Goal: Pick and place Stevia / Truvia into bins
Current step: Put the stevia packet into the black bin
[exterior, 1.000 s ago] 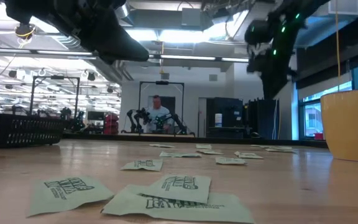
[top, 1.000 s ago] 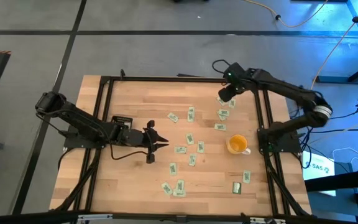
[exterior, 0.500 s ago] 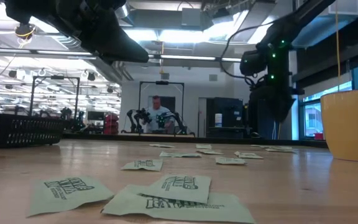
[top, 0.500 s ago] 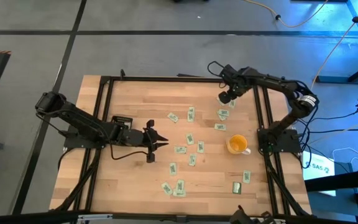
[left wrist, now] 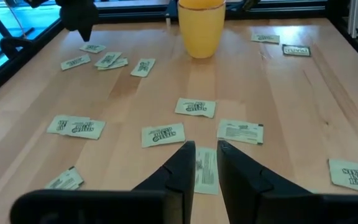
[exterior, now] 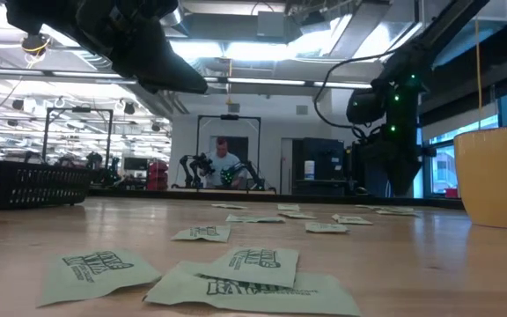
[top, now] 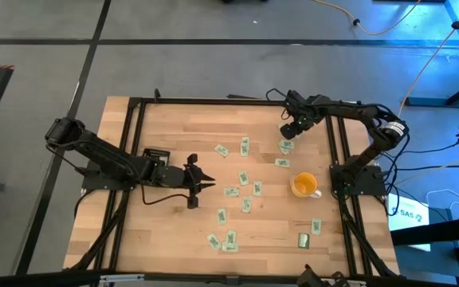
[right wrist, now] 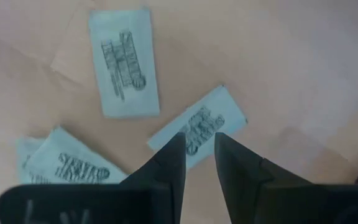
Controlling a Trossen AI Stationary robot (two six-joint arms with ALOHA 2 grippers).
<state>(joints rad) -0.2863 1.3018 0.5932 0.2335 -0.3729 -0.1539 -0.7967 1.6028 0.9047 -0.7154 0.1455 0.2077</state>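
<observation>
Many pale green Stevia sachets (top: 245,145) lie flat and scattered on the wooden table. The black bin (top: 156,152) stands at the table's left, partly under my left arm; in the low view it shows as a mesh-walled tray (exterior: 25,185). My left gripper (top: 207,185) hovers over the middle of the table, its fingers (left wrist: 205,152) a narrow gap apart with nothing between them. My right gripper (top: 287,131) points down over the far-right cluster, open by a narrow gap (right wrist: 199,146), just above one sachet (right wrist: 199,126). I see no touch.
A yellow cup (top: 304,185) stands at the right, between the far cluster and the near sachets (top: 315,226). More sachets lie near the front edge (top: 223,239). A black metal frame (top: 343,151) borders the table. A person (exterior: 225,158) stands far off in the room.
My right gripper has come down toward the sachets at the table's far right, drifting slightly toward the near edge and tipping more steeply downward. Its finger gap looks unchanged.
</observation>
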